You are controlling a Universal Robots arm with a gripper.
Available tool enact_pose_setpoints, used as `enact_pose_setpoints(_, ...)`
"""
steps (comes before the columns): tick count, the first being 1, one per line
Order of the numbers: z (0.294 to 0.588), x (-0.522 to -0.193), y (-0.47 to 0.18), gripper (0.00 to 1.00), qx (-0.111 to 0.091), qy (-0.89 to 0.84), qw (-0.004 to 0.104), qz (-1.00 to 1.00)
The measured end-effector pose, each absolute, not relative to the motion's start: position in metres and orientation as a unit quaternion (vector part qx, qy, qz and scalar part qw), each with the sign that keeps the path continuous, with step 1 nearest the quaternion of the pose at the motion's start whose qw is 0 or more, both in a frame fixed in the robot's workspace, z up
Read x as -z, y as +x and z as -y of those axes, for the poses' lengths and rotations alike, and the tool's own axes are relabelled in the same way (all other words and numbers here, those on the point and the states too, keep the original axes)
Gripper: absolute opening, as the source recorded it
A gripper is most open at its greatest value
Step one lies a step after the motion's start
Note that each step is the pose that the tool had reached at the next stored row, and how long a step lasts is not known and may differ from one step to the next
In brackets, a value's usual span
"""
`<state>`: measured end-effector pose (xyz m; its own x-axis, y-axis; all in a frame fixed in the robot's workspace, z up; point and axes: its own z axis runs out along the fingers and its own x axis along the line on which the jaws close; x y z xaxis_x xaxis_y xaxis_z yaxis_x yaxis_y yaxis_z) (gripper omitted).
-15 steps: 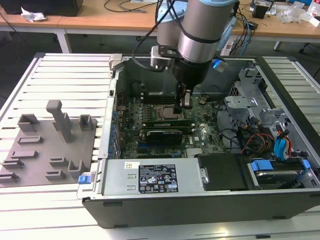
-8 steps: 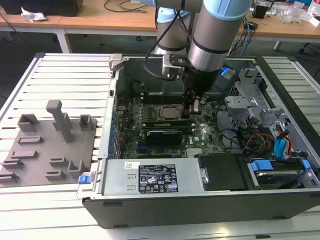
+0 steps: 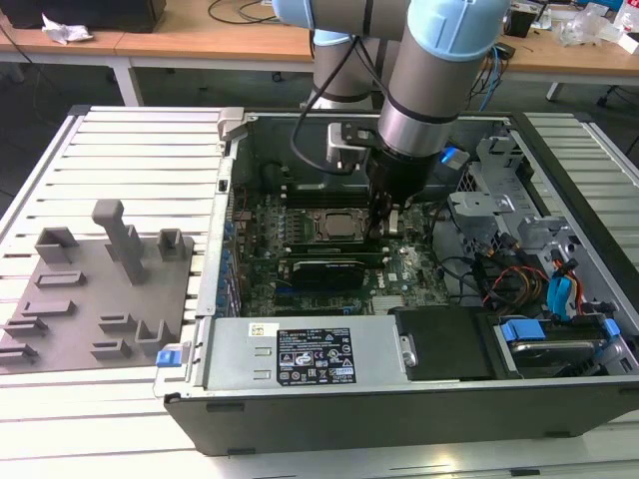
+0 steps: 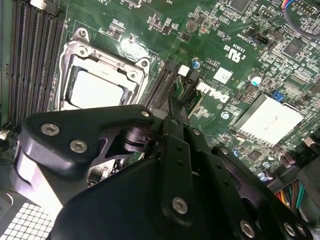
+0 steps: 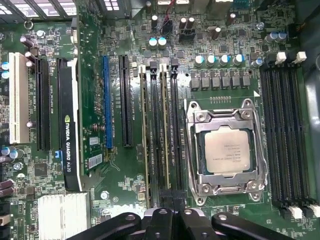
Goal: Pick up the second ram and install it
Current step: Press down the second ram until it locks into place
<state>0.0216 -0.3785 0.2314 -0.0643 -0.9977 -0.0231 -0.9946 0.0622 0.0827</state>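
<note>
A white slatted table [image 3: 130, 150] stands before wooden desks [image 3: 200, 40] strewn with cables [image 3: 235, 10].

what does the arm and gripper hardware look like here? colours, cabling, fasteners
The arm is built of silver-grey tube segments with light-blue joint caps. A black cable loops beside its wrist, next to a small grey box. The gripper is matte black, made of flat angular linkage plates held by round silver screws.

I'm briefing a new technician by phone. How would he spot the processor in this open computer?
Inside the open computer case, find the green motherboard. The processor sits there in a metal frame between banks of black memory slots; unlike the finned heatsink, it is a flat, square silver plate.
</note>
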Motion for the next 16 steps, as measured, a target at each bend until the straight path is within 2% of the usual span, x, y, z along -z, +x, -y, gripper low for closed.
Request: enact_pose_setpoints(16,0.3812,-0.2257,0.0281,0.11,0.052,0.685,0.013,0.727)
